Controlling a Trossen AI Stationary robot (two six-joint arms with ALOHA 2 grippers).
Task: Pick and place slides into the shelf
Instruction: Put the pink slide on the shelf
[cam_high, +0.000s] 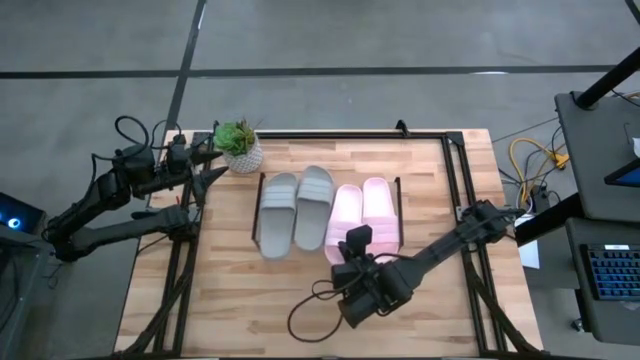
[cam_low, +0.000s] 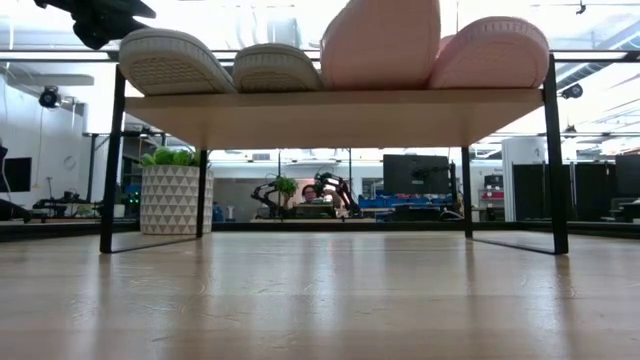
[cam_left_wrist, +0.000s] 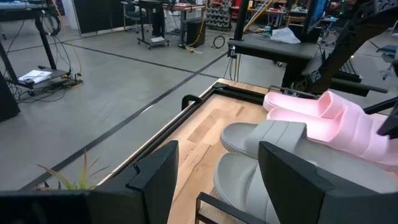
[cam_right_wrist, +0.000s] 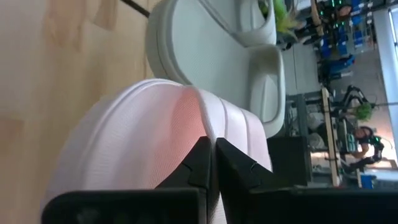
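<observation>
Desk of pale wooden boards, seen from above, is standing on a grey concrete floor crossed by dark lines. Shelf is sitting at its middle, carrying all four slides: two grey slides side by side on the left half, two pink slides touching them on the right half. Potted plant is standing at the far left corner of the desk. Left gripper is waiting just beside the plant at the desk's left edge. Right gripper is reaching in from the right, meeting the near end of the pink slides.

Low view: shelf board is resting on thin black rods, the slides' ends lying in a row on top. White patterned plant pot is standing behind the left rods. Workshop room beyond is showing benches, monitors and bright ceiling lights.

Left wrist view: left fingers are standing well apart, gripping nothing, with grey and pink slides lying ahead. Concrete floor, dark work tables and cables are filling the room behind.

Right wrist view: right fingers are pressing together, tips touching a pink slide; whether any of it is pinched cannot be told. Grey slides are lying beyond on the shelf.
</observation>
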